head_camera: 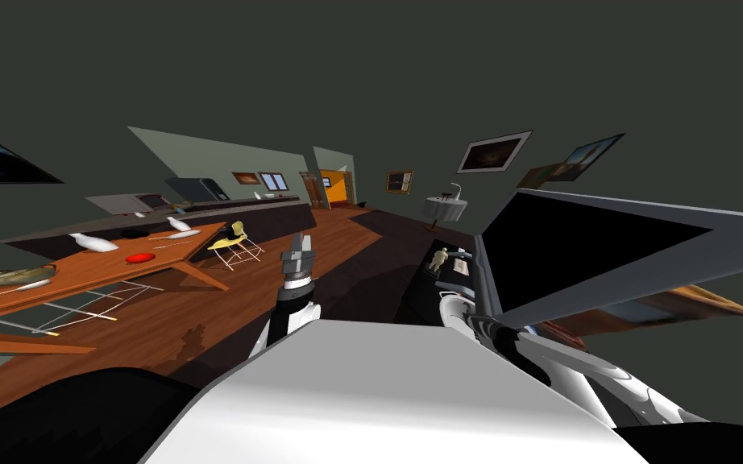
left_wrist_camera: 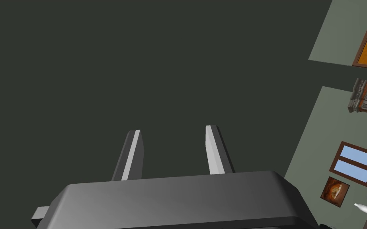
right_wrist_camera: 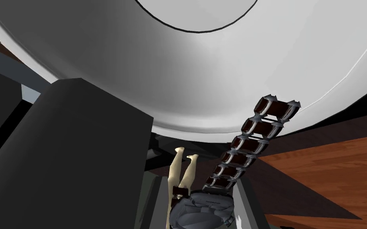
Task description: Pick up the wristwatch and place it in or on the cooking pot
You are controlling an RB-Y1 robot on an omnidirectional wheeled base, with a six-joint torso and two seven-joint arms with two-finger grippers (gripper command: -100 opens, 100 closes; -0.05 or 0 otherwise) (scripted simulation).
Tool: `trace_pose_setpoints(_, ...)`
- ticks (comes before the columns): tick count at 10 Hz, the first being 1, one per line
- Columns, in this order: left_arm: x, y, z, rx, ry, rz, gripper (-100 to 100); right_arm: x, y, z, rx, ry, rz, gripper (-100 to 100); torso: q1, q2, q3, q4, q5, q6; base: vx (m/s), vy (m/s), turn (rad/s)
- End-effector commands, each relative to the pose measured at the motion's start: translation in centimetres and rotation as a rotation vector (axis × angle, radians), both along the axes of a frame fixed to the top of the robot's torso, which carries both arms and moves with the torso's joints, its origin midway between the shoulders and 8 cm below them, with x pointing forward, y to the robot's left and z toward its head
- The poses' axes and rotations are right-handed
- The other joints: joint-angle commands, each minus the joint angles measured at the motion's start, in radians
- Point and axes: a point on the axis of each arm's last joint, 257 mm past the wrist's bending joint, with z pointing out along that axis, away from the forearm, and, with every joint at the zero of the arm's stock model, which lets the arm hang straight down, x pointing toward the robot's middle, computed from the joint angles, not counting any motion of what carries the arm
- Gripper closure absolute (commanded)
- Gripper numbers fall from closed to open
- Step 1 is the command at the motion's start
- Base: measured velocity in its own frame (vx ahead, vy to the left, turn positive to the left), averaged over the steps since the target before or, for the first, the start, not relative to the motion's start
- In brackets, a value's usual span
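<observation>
My two arms: white shells, dark joints.
The left forearm (head_camera: 288, 314) is a black tube above a glossy white shell, with a ribbed grey wrist. The left gripper (left_wrist_camera: 172, 129) is a dark grey box with bevelled edges and two thin blade fingers (left_wrist_camera: 133, 155), light grey faces, darker sides. The right arm (head_camera: 579, 374) is smooth white with grey seams.

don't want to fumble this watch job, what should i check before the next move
1. See the wristwatch: ok, close before the right wrist camera, beside a beige figurine.
2. Hold on the wristwatch: cannot tell.
3. See the cooking pot: ok, on the wooden table far to my left.
4. Reach to the cooking pot: not ok, the base likely must move.
5. Free left gripper: ok, fingers open, nothing between them.
</observation>
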Motion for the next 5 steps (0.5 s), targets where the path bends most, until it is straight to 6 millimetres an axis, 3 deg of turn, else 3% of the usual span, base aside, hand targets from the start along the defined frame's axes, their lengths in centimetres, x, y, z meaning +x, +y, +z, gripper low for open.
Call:
trace_pose_setpoints(1,0.0,0.0,0.0,0.0,0.0,0.0,0,-0.7,-2.0,0.6,-0.047,0.018,-0.006,100,0.0,0.0,0.0,0.0,0.0,0.0,-0.021,-0.044,0.018)
trace_pose_setpoints(2,0.0,0.0,0.0,0.0,0.0,0.0,0,-0.9,-2.2,0.7,-0.052,0.023,-0.006,100,-0.007,0.002,0.002,0.001,0.005,0.005,-0.013,-0.013,0.042)
trace_pose_setpoints(3,0.0,0.0,0.0,0.0,0.0,0.0,0,-0.9,-0.6,0.2,-0.01,0.019,0.006,100,-0.012,0.005,0.004,0.003,0.011,0.011,0.0,0.0,0.0)
trace_pose_setpoints(4,0.0,0.0,0.0,0.0,0.0,0.0,0,-1.0,-0.6,0.2,-0.01,0.02,0.006,-100,-0.014,0.006,0.005,0.004,0.012,0.011,0.0,0.011,0.014)
trace_pose_setpoints(5,0.0,0.0,0.0,0.0,0.0,0.0,0,-1.1,-0.2,0.1,0.001,0.021,0.009,-100,-0.016,0.007,0.005,0.004,0.014,0.013,-0.004,0.027,0.027)
